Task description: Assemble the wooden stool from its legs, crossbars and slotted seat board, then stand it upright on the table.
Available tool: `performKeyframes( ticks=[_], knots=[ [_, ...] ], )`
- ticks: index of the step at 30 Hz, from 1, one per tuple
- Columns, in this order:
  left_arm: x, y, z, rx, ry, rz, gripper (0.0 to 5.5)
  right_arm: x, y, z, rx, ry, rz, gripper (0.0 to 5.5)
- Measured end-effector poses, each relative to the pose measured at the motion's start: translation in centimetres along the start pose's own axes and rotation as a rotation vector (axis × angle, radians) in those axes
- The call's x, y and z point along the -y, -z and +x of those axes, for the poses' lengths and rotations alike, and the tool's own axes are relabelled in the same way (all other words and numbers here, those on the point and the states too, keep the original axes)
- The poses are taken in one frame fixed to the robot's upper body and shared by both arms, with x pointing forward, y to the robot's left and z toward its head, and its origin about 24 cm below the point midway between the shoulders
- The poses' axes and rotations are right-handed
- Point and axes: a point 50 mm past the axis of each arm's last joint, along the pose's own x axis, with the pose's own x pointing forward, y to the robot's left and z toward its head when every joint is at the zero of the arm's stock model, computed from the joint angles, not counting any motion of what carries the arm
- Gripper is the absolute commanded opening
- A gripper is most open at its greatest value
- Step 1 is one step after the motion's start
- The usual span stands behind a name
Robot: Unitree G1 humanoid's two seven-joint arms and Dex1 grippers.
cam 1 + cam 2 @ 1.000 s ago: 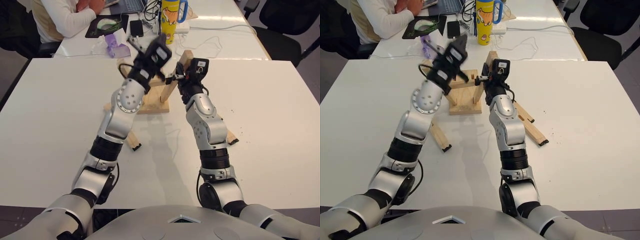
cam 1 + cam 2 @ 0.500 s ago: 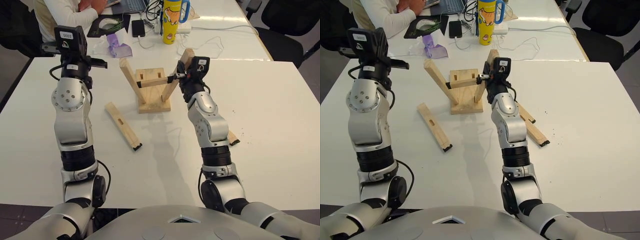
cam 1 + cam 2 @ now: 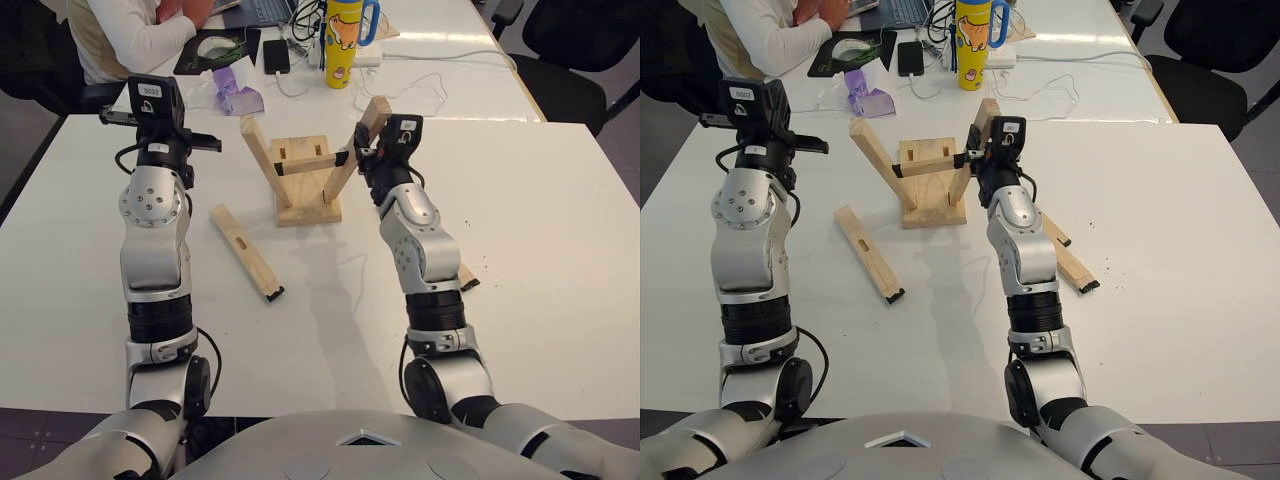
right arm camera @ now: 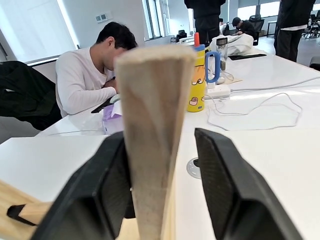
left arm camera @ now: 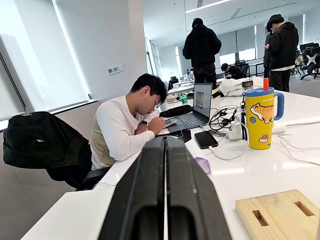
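Note:
The slotted seat board (image 3: 306,212) lies flat on the white table with two legs standing in it, the left leg (image 3: 260,152) and the right leg (image 3: 368,122). A crossbar (image 3: 310,163) joins them. My right gripper (image 3: 352,155) straddles the right leg (image 4: 150,125): one finger (image 4: 107,190) lies against the wood, the other finger (image 4: 225,190) stands a small gap off it. My left gripper (image 5: 165,145) is shut and holds nothing, raised left of the stool (image 3: 158,128). A loose slotted leg (image 3: 245,250) lies on the table in front of the stool.
More wooden pieces (image 3: 1070,265) lie beside my right forearm. On the adjoining far table stand a yellow cup (image 3: 343,40), a purple object (image 3: 235,92), a phone (image 3: 277,55) and cables (image 3: 420,85); a person sits there at a laptop.
My left arm has swung off the stool to the left, uncovering the left leg and crossbar, and its gripper now hangs raised there. The right gripper has stayed at the right leg.

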Motion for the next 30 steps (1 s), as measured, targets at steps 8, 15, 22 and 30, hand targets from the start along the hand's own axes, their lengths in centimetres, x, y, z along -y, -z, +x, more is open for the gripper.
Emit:
performKeyframes(
  ticks=[8,15,22,30],
  knots=[
    [-0.3,2.6,-0.6,-0.105,-0.003,0.024,0.00,1.0,-4.5,-0.8,0.218,-0.091,0.050,2.00],
    [-0.6,5.9,-1.2,-0.236,-0.006,0.037,0.00,3.0,-11.0,-0.7,0.483,0.002,0.053,1.50],
    [-2.1,8.0,-1.2,-0.312,-0.025,0.114,0.00,10.1,-3.4,0.8,0.059,0.381,-0.028,0.35],
    [-0.1,8.6,-0.9,-0.336,0.048,0.091,0.00,7.8,-1.7,1.1,-0.005,0.276,-0.047,0.02]
  ],
)
